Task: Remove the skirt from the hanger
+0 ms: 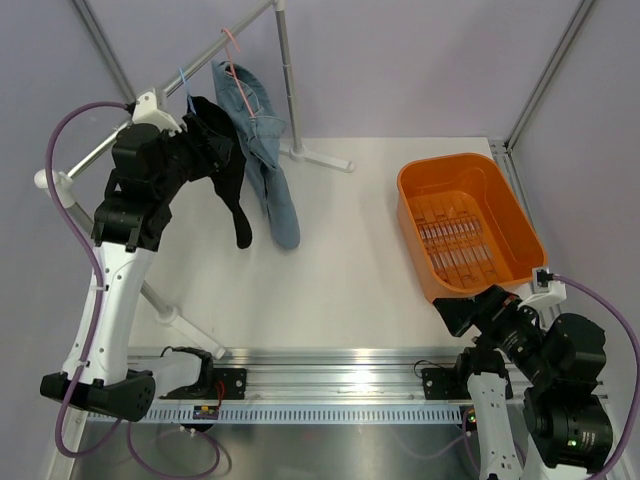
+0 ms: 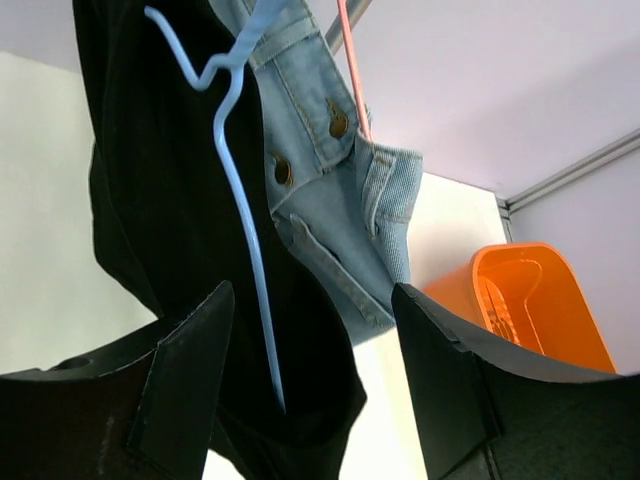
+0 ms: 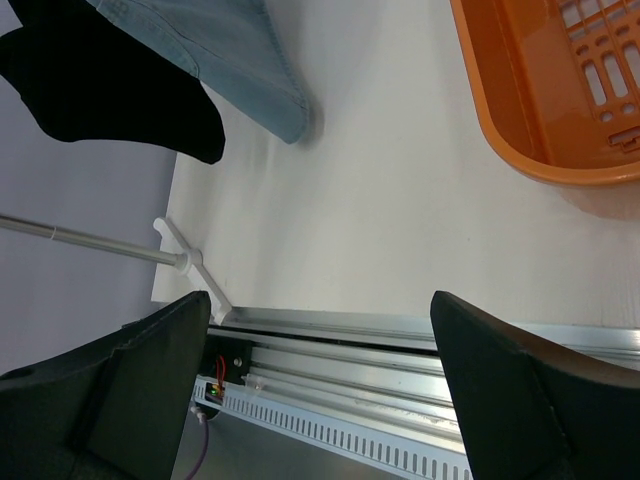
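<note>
A black skirt point(image 1: 225, 175) hangs from a light blue wire hanger point(image 1: 185, 85) on the garment rail point(image 1: 100, 150) at the back left. My left gripper point(image 1: 195, 140) is raised against the skirt's upper part. In the left wrist view the jaws of the left gripper point(image 2: 312, 300) stand apart, with the skirt's black cloth point(image 2: 150, 180) and the blue hanger point(image 2: 240, 190) wire between them. Neither pad visibly presses the cloth. My right gripper point(image 1: 460, 315) is held up at the near right. Nothing lies between the wide-open fingers of the right gripper point(image 3: 320, 300).
A blue denim garment point(image 1: 265, 150) on a pink hanger point(image 1: 232, 45) hangs right beside the skirt. The rack's upright pole point(image 1: 285, 80) and foot point(image 1: 325, 158) stand behind it. An orange basket point(image 1: 415, 180) sits at the right. A metal rail point(image 1: 330, 385) runs along the near edge.
</note>
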`<act>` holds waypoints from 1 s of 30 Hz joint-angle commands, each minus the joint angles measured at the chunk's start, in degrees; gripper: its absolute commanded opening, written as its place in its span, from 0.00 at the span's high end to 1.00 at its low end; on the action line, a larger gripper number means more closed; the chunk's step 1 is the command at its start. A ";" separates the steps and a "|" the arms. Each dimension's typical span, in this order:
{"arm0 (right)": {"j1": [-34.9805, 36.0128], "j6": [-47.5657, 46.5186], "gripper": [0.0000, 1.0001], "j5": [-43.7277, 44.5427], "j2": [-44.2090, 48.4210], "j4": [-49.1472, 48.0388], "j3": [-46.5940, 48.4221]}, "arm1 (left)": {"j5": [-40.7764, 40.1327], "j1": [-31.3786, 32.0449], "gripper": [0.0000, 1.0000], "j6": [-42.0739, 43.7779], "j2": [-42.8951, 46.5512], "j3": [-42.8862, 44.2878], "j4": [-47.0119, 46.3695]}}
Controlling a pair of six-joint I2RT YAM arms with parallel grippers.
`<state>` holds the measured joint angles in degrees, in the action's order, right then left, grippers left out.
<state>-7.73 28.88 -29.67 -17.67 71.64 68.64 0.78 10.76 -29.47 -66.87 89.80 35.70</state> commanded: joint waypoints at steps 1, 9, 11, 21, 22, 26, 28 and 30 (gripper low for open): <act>-0.27 -0.93 0.00 -1.44 -0.43 0.87 1.58 | -3.24 1.01 0.37 3.37 -1.24 0.03 -7.47; -0.27 -2.34 0.01 0.84 -1.31 2.19 3.95 | -1.13 1.63 0.47 4.95 -2.65 -1.64 -12.50; -0.27 -2.34 0.00 0.93 -1.49 2.37 4.48 | -1.21 1.63 0.48 5.57 -3.17 -1.82 -12.50; -0.27 -2.25 0.01 1.37 -1.49 3.42 5.45 | -2.36 1.63 0.80 6.71 -6.07 0.02 -12.50; -0.27 -2.34 0.01 1.54 -1.66 3.60 5.71 | -2.27 1.63 0.88 6.62 -6.60 0.37 -12.07; -0.27 -2.43 0.00 1.99 -1.66 3.95 6.59 | -2.62 1.63 1.00 6.36 -6.69 1.43 -11.36; -0.27 -2.34 0.00 1.81 -1.66 3.95 6.51 | -2.62 1.89 1.00 6.36 -6.43 1.87 -11.44; -0.27 -2.17 0.01 1.81 -1.32 4.04 6.24 | -2.71 2.41 1.00 7.14 -6.17 3.09 -11.36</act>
<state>-7.73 27.35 -28.36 -18.00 75.33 73.95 -1.72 12.32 -23.70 -73.58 89.12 26.41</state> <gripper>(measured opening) 0.993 0.042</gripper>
